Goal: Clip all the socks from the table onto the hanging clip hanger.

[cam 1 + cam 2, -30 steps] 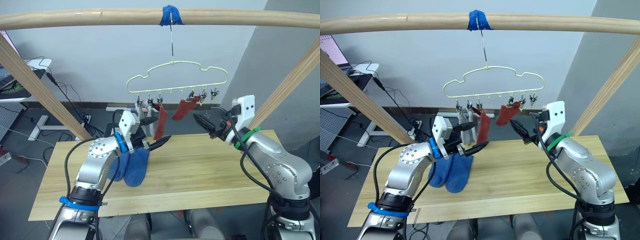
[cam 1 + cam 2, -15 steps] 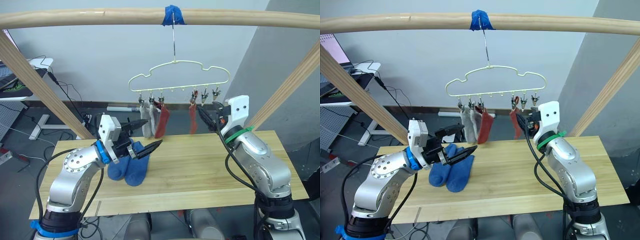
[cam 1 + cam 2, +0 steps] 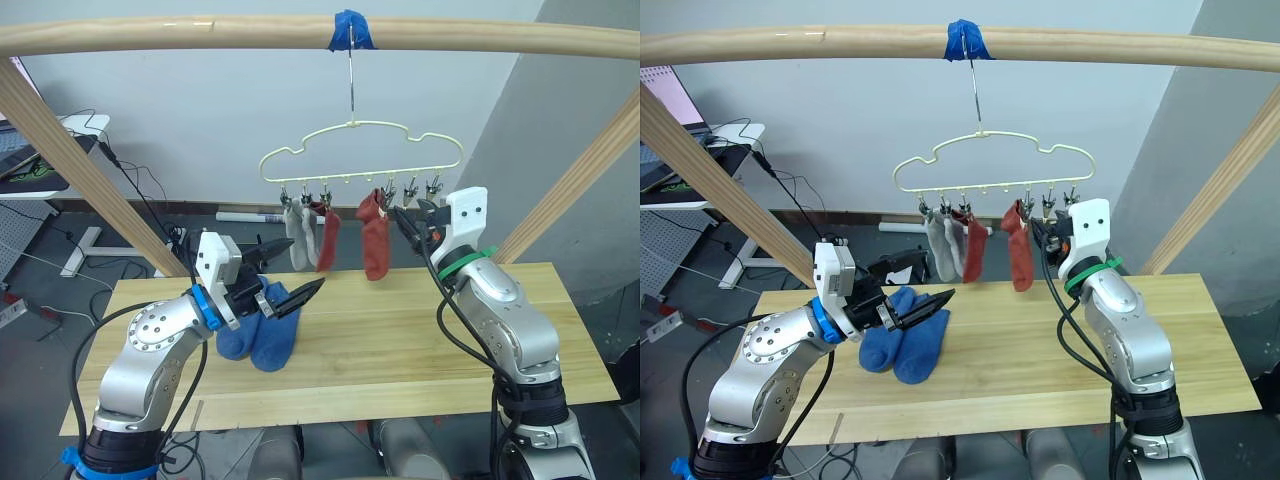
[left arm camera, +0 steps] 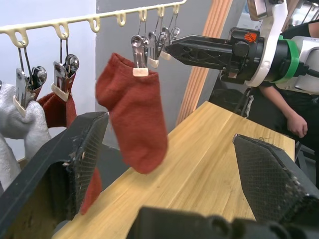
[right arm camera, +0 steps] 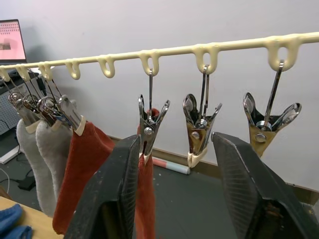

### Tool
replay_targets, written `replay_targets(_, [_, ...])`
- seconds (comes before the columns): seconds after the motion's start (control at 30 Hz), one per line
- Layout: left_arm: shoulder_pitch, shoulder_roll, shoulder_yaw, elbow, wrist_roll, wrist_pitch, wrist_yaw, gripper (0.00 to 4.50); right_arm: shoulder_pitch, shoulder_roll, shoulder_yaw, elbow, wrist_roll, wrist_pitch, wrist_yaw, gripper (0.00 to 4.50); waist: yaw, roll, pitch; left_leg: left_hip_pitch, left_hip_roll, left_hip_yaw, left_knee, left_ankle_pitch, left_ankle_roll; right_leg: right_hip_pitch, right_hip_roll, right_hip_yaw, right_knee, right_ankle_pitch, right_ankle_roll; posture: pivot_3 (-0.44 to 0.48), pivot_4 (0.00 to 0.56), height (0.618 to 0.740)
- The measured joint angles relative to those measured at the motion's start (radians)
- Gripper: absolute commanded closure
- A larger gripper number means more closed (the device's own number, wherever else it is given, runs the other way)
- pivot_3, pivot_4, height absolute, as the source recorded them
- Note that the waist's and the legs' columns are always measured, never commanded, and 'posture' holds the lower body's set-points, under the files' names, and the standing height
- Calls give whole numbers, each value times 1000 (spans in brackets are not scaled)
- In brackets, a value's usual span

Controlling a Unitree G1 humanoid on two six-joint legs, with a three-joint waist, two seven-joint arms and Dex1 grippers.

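Light wooden table (image 3: 420, 340) carries two blue socks (image 3: 258, 335) lying together toward its left end, near the back edge, below the clip hanger (image 3: 360, 160) that hangs by its hook from the overhead pole (image 3: 150, 34) at a blue tape wrap (image 3: 352, 28). Clipped on the hanger are two grey socks (image 3: 297, 238), one red sock (image 3: 328, 240) beside them and a second red sock (image 3: 375, 240) further right. Left gripper (image 3: 290, 292) is open and empty above the blue socks; right gripper (image 5: 172, 194) is open and empty, just beside the hanger's right-hand clips (image 5: 202, 130)
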Motion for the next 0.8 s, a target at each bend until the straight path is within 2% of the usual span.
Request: replay_targets(0.8, [9,1,-5,0,6,-21,-5,0,-74,69,-2,139,-137,-101,-13,2179,2,0,0,0,0,0,0,0,0,0,0,0,1,0,0,-47,176,740])
